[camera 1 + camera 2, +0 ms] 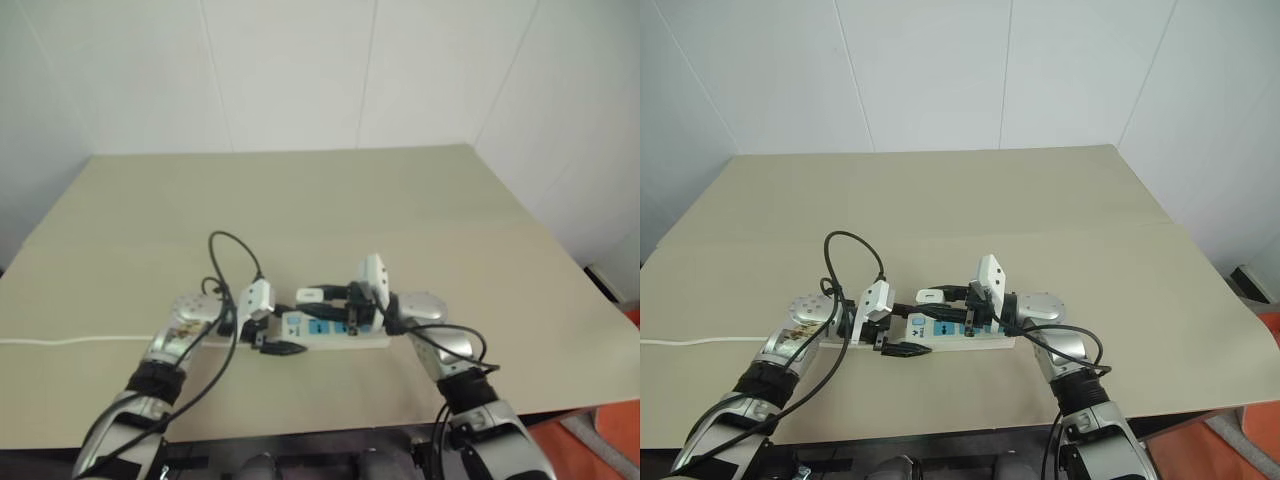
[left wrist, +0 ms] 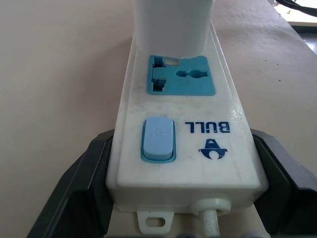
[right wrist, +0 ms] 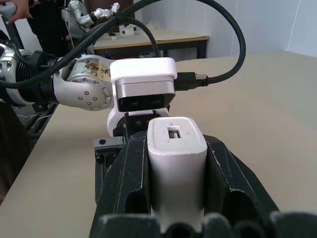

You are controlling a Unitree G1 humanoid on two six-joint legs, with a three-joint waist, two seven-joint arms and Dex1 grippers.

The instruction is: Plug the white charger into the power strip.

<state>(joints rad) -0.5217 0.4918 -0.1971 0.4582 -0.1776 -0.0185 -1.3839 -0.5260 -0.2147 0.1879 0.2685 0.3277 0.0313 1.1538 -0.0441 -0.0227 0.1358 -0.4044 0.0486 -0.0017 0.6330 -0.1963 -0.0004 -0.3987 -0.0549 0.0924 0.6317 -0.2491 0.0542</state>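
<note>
Insertion step: right tool [image 3: 177,198] clamped on white charger [image 3: 177,163] over power strip [image 2: 181,124], left tool [image 2: 183,198] wide around its switch end; next, pressing prongs straight into a socket.

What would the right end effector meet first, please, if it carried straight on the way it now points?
Probably the left end effector, directly ahead beyond the small white cube-shaped charger it holds; depth is unclear.

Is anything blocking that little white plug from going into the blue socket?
Nothing visible does. The white charger, clamped in the right gripper, hangs over the power strip, whose nearest blue socket lies bare.
</note>
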